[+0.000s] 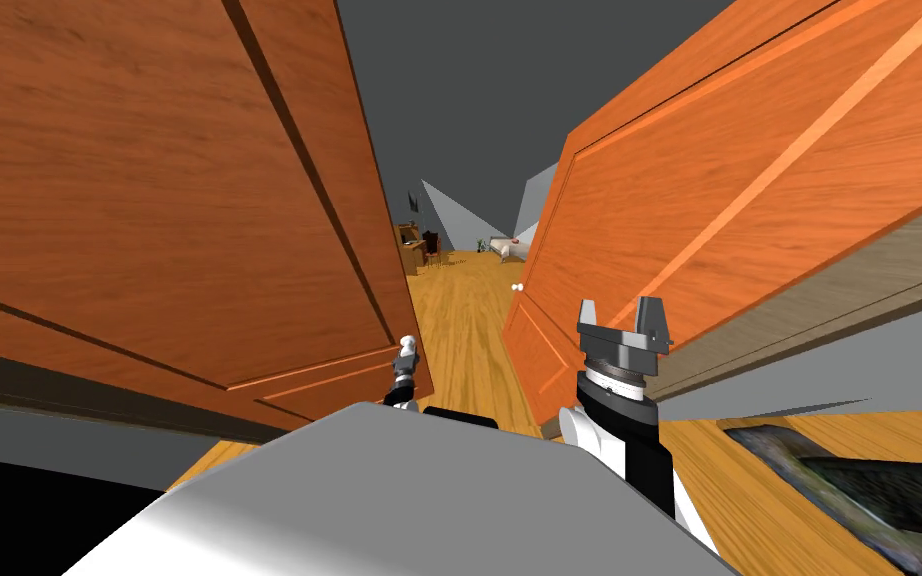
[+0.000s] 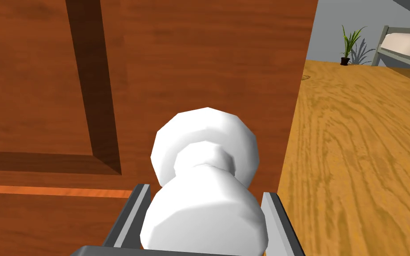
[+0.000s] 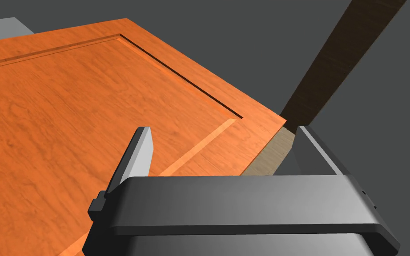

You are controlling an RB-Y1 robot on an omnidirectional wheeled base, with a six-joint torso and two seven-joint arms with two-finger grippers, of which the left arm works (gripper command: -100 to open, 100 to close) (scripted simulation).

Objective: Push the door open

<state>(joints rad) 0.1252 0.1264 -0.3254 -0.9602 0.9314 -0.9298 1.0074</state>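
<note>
Floor (image 1: 461, 320) wooden beyond door (image 1: 149, 200) | left hand (image 2: 205, 191) grips white knob (image 2: 204, 146) | right hand (image 3: 224, 130) wide

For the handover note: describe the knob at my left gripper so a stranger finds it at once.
Find the large reddish-brown wooden door leaf on the robot's left. At its free edge sits a white round door knob, clamped between the jaws of the left gripper. The small white knob on the orange wooden door leaf opposite has nothing around it.
</note>
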